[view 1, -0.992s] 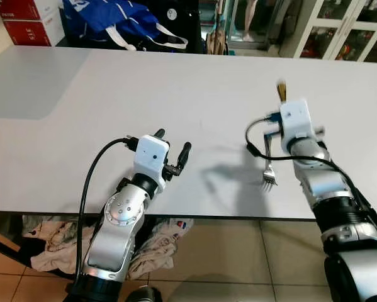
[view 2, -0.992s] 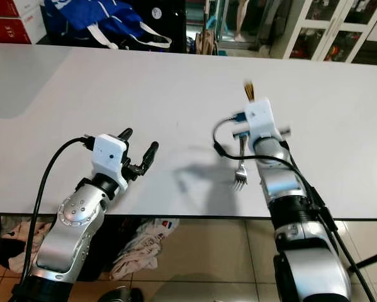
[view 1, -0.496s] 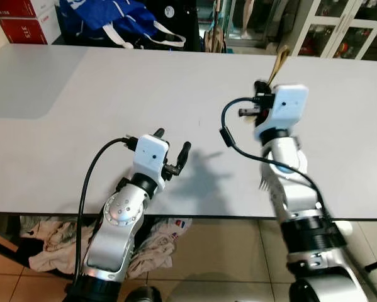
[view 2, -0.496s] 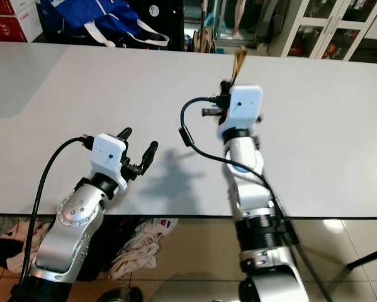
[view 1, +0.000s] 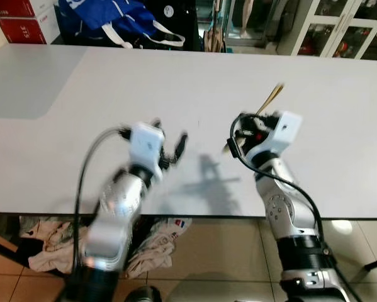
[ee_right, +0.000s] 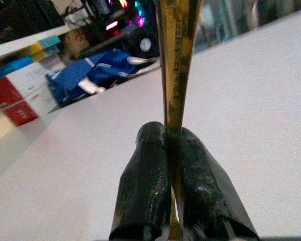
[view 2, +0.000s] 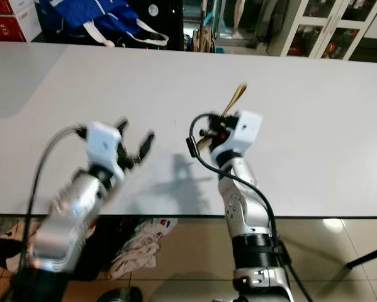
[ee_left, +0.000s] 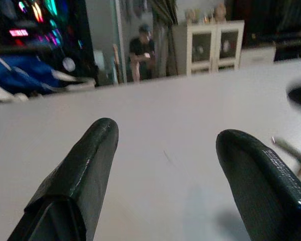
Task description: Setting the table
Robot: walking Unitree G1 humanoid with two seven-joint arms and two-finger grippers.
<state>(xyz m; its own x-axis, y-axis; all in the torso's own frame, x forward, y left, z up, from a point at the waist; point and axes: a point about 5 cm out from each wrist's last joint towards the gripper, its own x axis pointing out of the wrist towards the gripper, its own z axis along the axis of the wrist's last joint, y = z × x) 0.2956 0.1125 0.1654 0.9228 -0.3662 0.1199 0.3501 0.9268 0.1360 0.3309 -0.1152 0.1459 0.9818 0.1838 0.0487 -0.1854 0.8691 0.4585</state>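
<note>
While left gripper [ee_left: 163,165] gapes empty, right gripper [ee_right: 173,188] pinches spoon [ee_right: 176,55].

1. Above the near half of a white table [view 1: 62,126], the blurred left gripper [view 1: 169,143] hangs with its fingers spread apart.
2. Right of it, the right gripper [view 1: 254,126] holds a spoon [view 1: 270,99] by the handle, its golden end tilted up over the table.
3. A blue bag [view 1: 112,19] sits beyond the table's far edge.
</note>
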